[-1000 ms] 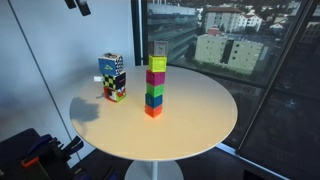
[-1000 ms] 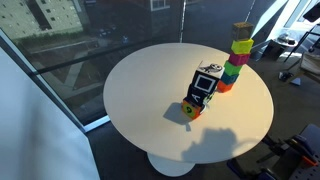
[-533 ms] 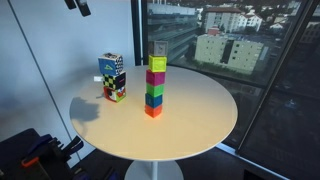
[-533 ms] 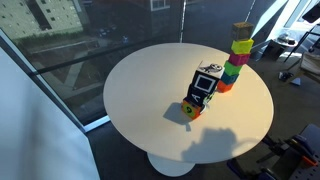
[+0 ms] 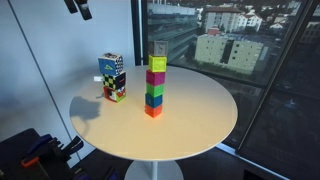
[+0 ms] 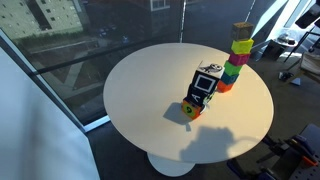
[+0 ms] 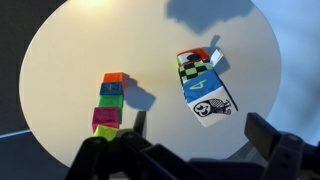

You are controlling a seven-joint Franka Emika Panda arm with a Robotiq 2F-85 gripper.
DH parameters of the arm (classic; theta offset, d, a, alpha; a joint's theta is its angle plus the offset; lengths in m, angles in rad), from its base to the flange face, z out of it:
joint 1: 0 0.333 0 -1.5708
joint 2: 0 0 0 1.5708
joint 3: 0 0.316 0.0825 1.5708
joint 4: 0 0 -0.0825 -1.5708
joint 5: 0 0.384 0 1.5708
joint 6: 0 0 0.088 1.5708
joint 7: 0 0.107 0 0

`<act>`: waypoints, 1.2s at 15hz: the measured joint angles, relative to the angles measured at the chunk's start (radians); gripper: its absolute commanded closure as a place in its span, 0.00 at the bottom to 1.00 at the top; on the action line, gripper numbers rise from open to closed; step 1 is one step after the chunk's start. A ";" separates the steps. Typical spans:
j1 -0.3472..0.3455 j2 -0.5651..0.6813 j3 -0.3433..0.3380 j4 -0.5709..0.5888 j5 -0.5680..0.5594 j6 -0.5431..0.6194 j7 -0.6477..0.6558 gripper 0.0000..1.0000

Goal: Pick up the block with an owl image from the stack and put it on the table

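Note:
The stack of picture-printed cubes stands near the table's edge and shows checkered, blue and multicoloured faces. It is also in the other exterior view. In the wrist view the stack is seen from above, and its top cube shows an owl picture on a white face. The round cream-white table fills the wrist view. My gripper is open and empty, high above the table, with the owl face just beyond its fingers. Only its tip shows at the top of an exterior view.
A taller tower of plain bright cubes stands near the table's middle, beside the stack. Glass window walls lie behind the table. Dark equipment sits low beside the table, and chairs stand off to one side.
The gripper tip at the top of an exterior view has come slightly lower. The cubes have not moved.

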 measured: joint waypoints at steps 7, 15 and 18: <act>0.001 0.086 0.029 0.041 -0.001 0.000 0.000 0.00; 0.023 0.229 0.042 0.121 -0.002 -0.014 -0.040 0.00; 0.039 0.279 0.040 0.145 -0.002 -0.014 -0.103 0.00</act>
